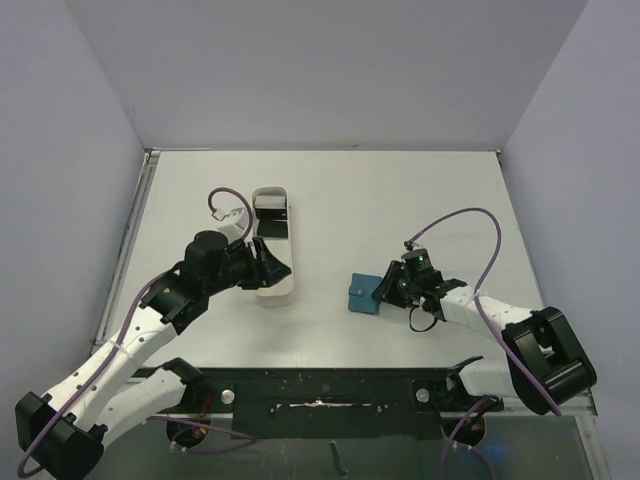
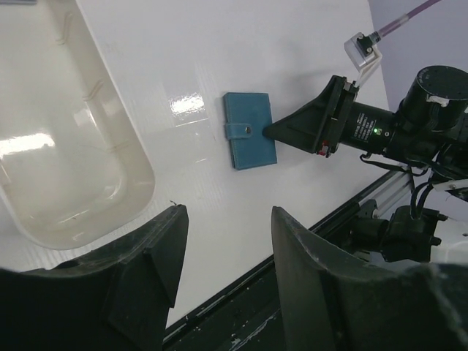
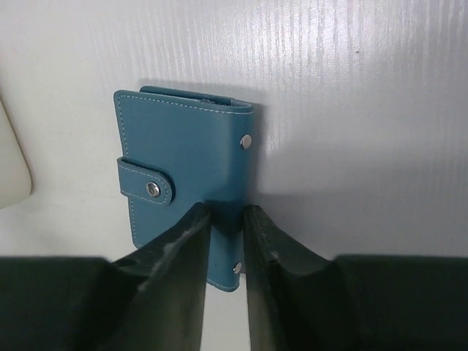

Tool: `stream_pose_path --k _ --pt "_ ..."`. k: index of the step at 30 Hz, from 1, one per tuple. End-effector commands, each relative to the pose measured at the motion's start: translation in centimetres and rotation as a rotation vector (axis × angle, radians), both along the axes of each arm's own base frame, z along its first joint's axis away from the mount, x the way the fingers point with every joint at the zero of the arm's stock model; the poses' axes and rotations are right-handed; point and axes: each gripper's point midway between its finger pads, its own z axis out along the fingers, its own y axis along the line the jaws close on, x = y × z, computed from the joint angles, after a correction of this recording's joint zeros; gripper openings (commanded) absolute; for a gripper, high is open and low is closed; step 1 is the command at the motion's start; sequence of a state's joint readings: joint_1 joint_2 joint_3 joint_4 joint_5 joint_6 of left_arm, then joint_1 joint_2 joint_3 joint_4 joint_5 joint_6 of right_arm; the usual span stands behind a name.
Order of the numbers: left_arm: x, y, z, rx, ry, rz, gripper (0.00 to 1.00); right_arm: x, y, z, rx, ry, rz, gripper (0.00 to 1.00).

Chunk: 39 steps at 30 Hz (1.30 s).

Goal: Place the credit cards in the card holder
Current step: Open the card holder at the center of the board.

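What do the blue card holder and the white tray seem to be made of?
The card holder: likely leather or imitation leather, matte teal, with pale stitching along the edges and shiny metal-looking snap studs. The tray: probably glossy white plastic, slightly translucent; it shows bright reflections and smooth rounded walls.

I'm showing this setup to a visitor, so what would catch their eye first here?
First, the teal card holder lying closed, right of centre, with the right end effector nosed against its edge, fingers nearly together. Next, the long white tray left of centre, with dark credit cards at its far end and the left end effector open over its near end.
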State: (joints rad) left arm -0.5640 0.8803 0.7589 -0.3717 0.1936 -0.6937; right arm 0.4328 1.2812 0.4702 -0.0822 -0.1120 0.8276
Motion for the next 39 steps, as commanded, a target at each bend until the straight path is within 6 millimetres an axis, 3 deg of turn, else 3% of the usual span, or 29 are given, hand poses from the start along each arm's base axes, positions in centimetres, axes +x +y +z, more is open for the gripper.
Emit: stream_pose_path --k 1,3,4,15,20,30,39 --pt "1.0 -1.8 2.0 -0.047 -0.062 0.003 0.47 1.2 0.9 1.2 0.049 -0.066 0.013 0.15" --pt "0.9 -2.6 1.6 -0.046 -0.055 -0.008 0.45 1.3 1.1 2.1 0.062 -0.094 0.03 0.01" --pt "0.8 -3.1 1.6 -0.052 -0.054 -0.014 0.45 1.4 1.3 2.7 0.075 -0.111 0.041 0.0" --pt "0.7 -10.0 0.2 -0.107 -0.006 -0.108 0.44 0.6 4.3 10.7 0.209 -0.272 0.136 0.0" --pt "1.4 -12.3 -1.0 -0.067 -0.005 -0.148 0.51 -0.5 6.2 13.3 0.237 -0.313 0.169 0.0" --pt "2.6 -12.7 -4.0 0.056 0.0 -0.132 0.51 -1.6 7.8 16.0 0.305 -0.37 0.221 0.0" --pt "1.8 -13.9 -6.2 0.053 0.067 -0.194 0.48 -1.6 8.5 16.6 0.325 -0.386 0.232 0.0"
